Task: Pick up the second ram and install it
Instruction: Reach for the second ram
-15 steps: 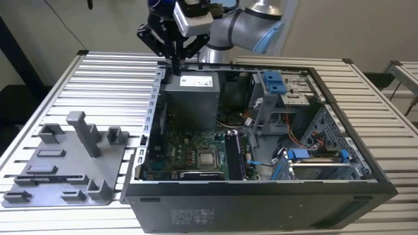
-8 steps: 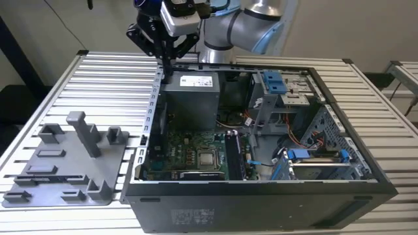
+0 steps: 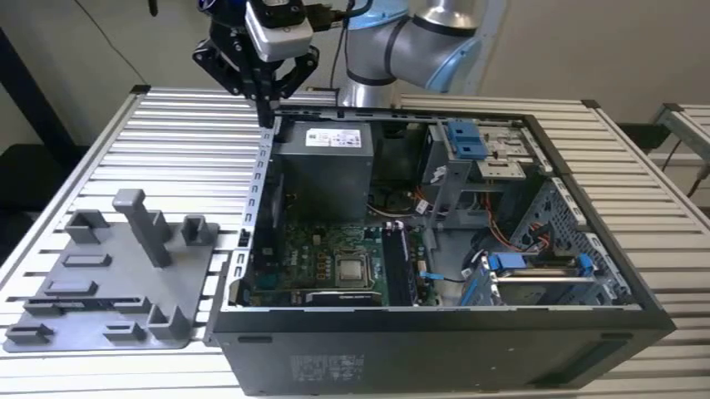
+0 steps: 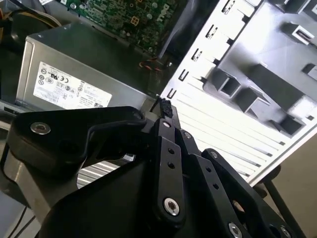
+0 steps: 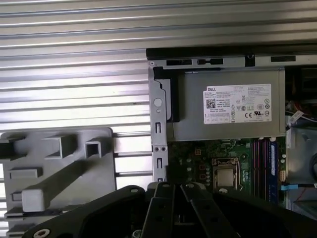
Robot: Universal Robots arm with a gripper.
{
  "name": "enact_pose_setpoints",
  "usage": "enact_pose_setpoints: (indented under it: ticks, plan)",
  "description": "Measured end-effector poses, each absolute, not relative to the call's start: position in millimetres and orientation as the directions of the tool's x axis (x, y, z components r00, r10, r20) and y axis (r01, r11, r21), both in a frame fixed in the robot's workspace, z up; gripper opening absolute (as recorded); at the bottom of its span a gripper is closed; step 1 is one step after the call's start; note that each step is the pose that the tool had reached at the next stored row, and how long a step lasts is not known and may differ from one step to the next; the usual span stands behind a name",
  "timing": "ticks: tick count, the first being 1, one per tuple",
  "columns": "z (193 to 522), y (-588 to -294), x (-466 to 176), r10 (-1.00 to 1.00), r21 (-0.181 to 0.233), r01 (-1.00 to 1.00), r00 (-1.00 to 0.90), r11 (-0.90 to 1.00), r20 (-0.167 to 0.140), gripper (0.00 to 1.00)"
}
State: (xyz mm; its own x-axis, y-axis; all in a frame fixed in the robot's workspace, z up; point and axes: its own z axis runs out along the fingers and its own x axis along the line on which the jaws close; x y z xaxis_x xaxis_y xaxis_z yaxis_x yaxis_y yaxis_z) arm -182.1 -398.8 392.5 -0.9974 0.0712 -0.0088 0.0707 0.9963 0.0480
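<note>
Gripper (image 3: 264, 115) hangs above the back corner of the open computer case (image 3: 444, 353), near the power supply (image 3: 322, 166). I see its jaws pinched together, holding nothing.

Tray (image 3: 122, 270): grey matt plastic. Table (image 3: 166, 141): ribbed bare metal, slight sheen. PSU (image 3: 322, 179): dull grey sheet metal, paper label (image 3: 335, 137). Gripper (image 3: 264, 112): matt black.

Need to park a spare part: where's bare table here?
Free: slatted table beyond the grey tray, at the exterior view's left of the PC case; also the strip on the case's other side. Crowded: tray, case interior.
</note>
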Motion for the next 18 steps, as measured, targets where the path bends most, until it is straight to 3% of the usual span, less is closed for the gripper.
enact_pose_setpoints:
  ticks: [18]
  plan:
    - [392,-399,-236,0.071,0.048,0.071,-0.997,0.996,-0.006,0.11]
